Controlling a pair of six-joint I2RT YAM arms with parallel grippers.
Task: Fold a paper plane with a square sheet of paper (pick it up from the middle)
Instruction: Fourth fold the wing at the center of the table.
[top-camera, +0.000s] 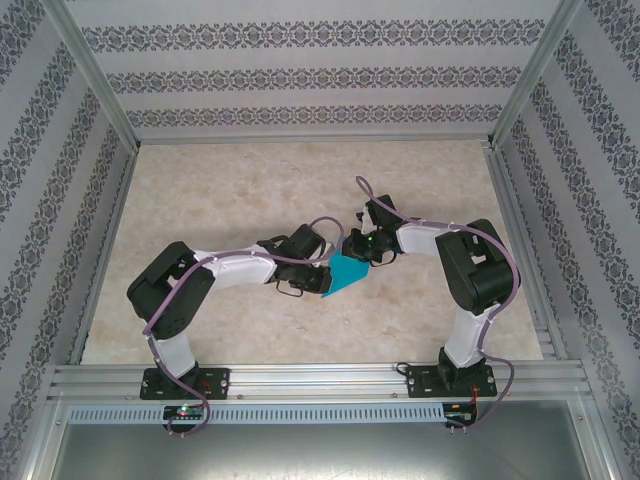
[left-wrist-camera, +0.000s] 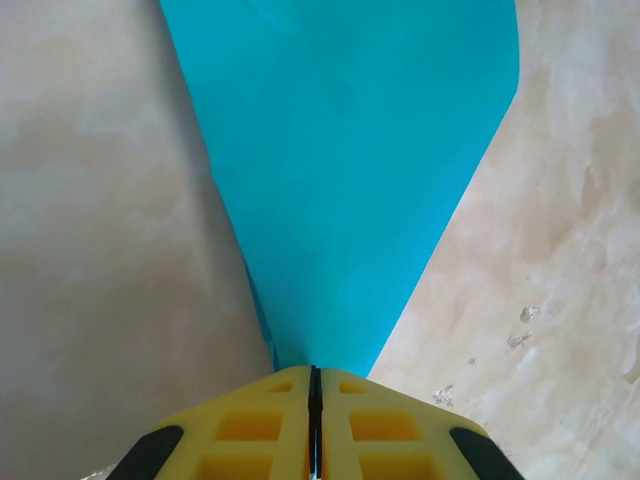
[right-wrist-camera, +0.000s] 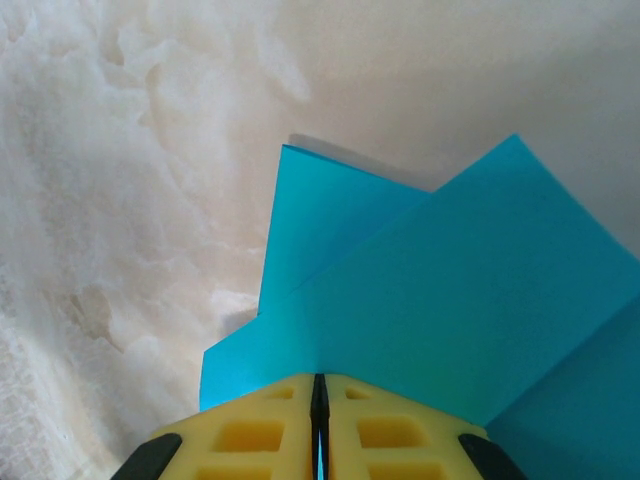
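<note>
Paper: teal sheet (top-camera: 340, 272), partly folded, near the tabletop's centre, strung between the two end effectors. It was not yet a slim dart.
Left end effector: (top-camera: 316, 279) at the paper's 8 o'clock in the top view. Its yellow pads (left-wrist-camera: 270, 430) were pressed together to a thin seam with the paper's narrow end pinched between them.
Right end effector: (top-camera: 366, 251) at the paper's 1 o'clock in the top view, likewise closed to a seam (right-wrist-camera: 320, 405) and clamping the paper at an edge.
Shape from the left wrist: the paper (left-wrist-camera: 350, 180) tapered toward the pads at 6 o'clock and widened toward 12 o'clock. A shadow along its 9 o'clock side suggested it hung just off the tabletop.
Shape from the right wrist: two layers overlapped (right-wrist-camera: 450, 290), an upper flap lying slantwise over a lower one whose corner pointed to 11 o'clock.
Tabletop: pale marbled surface (top-camera: 250, 190), bare around the paper.
Why held so: gripping opposite ends probably kept the thin sheet taut and the layers aligned, so a crease could be set without the paper sliding.
Step, as judged: mid-fold, with more folds needed.
Risk: a pull from either side could tear the paper or shift the flap.
</note>
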